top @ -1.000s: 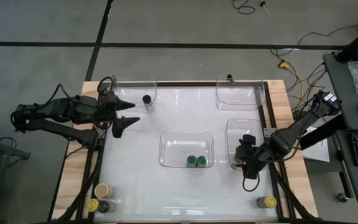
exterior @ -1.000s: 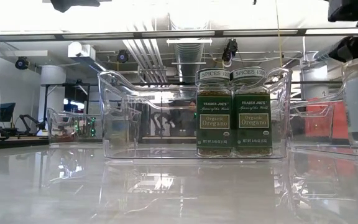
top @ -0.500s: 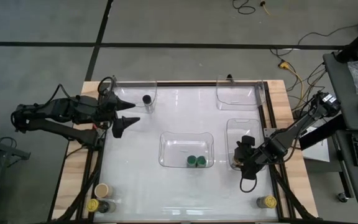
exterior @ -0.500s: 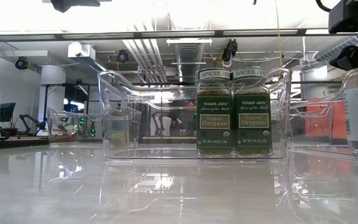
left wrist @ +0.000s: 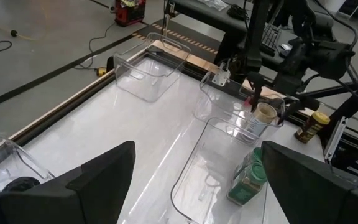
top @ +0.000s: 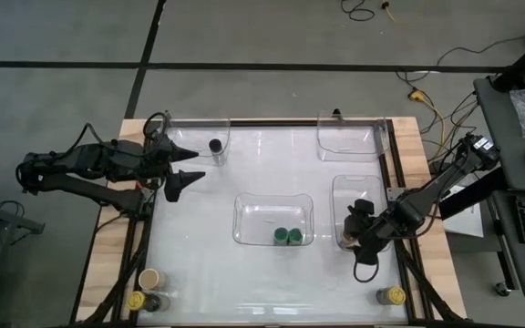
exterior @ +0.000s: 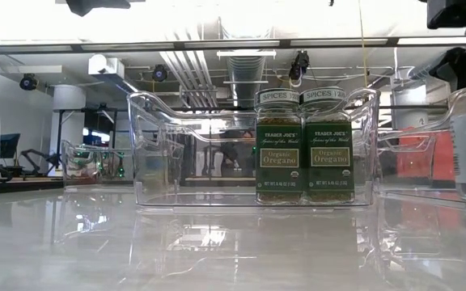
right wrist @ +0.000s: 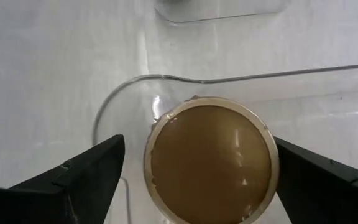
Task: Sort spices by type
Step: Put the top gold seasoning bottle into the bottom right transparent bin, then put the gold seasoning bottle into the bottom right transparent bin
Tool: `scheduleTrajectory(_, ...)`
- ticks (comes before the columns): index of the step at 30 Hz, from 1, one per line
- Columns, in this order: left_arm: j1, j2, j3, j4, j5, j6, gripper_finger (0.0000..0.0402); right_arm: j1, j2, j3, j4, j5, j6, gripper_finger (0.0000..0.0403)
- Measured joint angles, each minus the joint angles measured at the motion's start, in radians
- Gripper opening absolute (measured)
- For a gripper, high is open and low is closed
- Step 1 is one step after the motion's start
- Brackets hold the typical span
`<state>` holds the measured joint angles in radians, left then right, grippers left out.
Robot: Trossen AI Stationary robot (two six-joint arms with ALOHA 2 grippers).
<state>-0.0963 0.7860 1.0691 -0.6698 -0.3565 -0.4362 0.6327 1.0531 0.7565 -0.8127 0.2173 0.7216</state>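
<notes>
Hovering over the tray (top: 369,187) at right-centre of the high view, the right gripper (top: 353,235) stands spread beside the tan-lidded jar (right wrist: 211,157), apparently just set inside. Both green jars (top: 288,237) share the central tray (top: 249,219); the left gripper (top: 192,168), spread, waits upper left.

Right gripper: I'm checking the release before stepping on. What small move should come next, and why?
Probably lift the right gripper straight up. Its fingers stand open on either side of the tan-lidded jar, which sits inside the right-hand tray, so the jar looks released. A straight lift should clear the lid without knocking it.
</notes>
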Motion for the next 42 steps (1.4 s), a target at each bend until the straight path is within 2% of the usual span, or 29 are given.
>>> scheduleTrajectory(13,0.0,0.0,0.0,-0.003,0.0,0.0,0.0331,0.0,-0.005,0.134,-0.134,-0.007,-0.039,0.0365)
scheduleTrajectory(19,0.0,0.014,0.0,-0.003,-0.001,-0.002,0.0331,0.0,-0.006,0.227,-0.242,0.047,-0.053,0.0365)
scheduleTrajectory(25,0.0,0.08,0.0,-0.002,0.0,-0.147,0.0331,-0.005,-0.006,0.32,-0.293,0.132,-0.107,0.0365)
scheduleTrajectory(29,0.0,0.146,0.0,0.034,0.0,-0.265,0.0331,-0.015,-0.006,0.368,-0.302,0.143,-0.118,0.0365)
scheduleTrajectory(36,0.0,0.22,0.0,0.012,0.01,-0.152,0.0331,-0.018,-0.006,0.427,-0.342,0.182,-0.08,0.0365)
scheduleTrajectory(38,0.0,0.228,0.0,0.01,0.061,-0.152,0.0331,-0.019,-0.006,0.431,-0.34,0.201,-0.06,0.0365)
scheduleTrajectory(42,-0.001,0.242,0.0,-0.011,0.324,-0.179,0.0331,-0.019,-0.006,0.432,-0.341,0.215,-0.023,0.0365)
